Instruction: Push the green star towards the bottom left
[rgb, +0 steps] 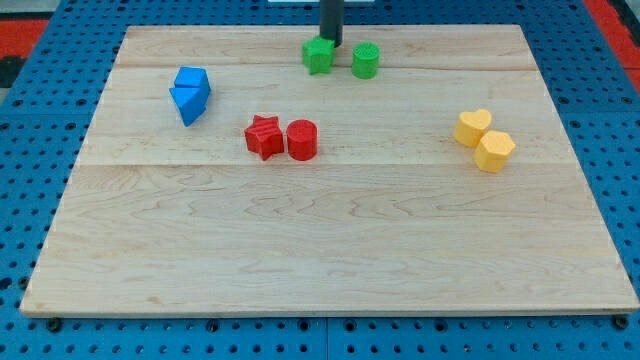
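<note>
My tip (331, 45) touches the far right edge of the green star block (318, 55) (far centre of the wooden board (330, 250)), beside one green cylinder block (365, 61); two red, two yellow, two blue blocks lie nearer.

Straight dark rod (330, 24) (matte, plain), blunt end

One camera looks down at a slant on the whole wooden board (330, 260) from its near edge.
</note>
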